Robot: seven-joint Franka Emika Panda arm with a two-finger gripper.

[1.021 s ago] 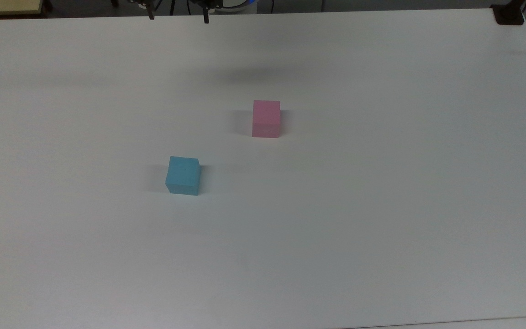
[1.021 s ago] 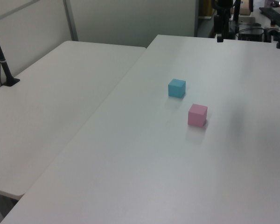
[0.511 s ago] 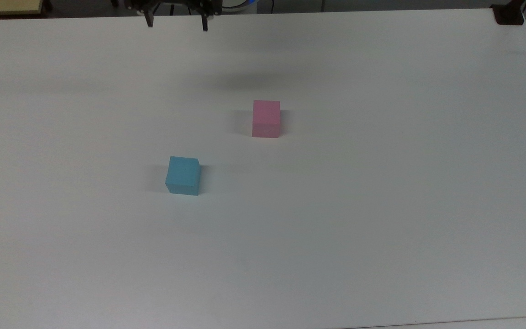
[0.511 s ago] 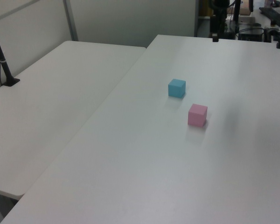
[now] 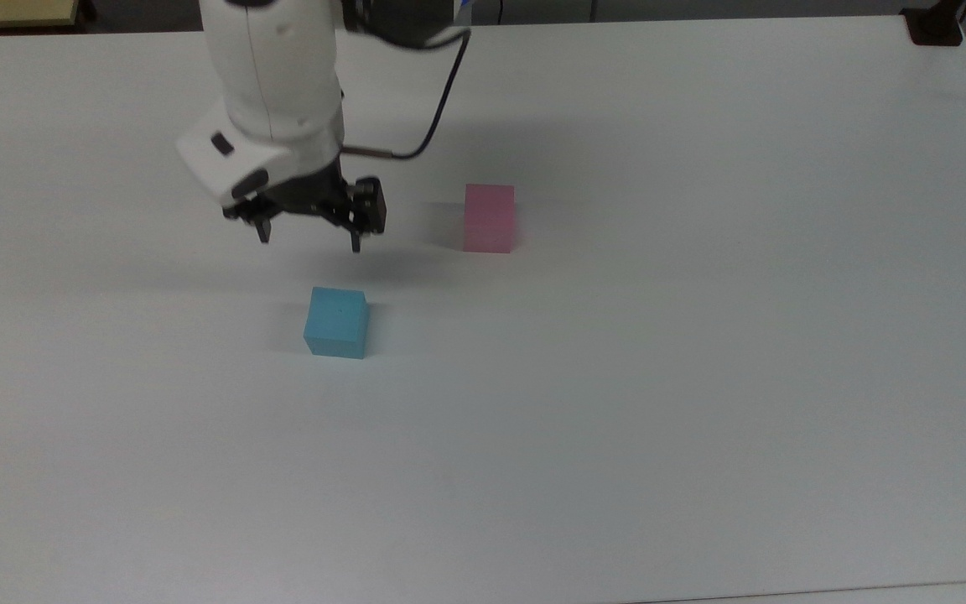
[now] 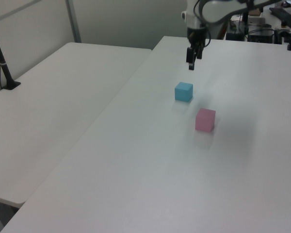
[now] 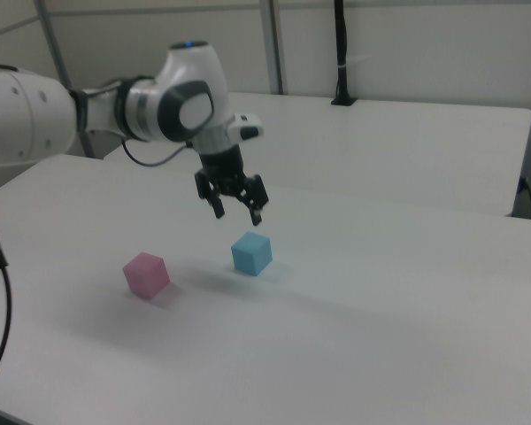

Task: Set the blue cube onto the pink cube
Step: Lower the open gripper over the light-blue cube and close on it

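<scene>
On the white worktop [image 5: 701, 377], the claw [image 5: 309, 239] hangs with fingers spread, empty. The blue cube [image 5: 336, 322] sits just below it; the pink cube [image 5: 489, 217] rests apart, toward the top view's right. Centre over blue, square the fingers to its faces, then descend.

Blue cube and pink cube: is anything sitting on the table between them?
No. In the top view, just bare white table lies between the blue cube and the pink cube; the gripper hangs off to the side.
</scene>
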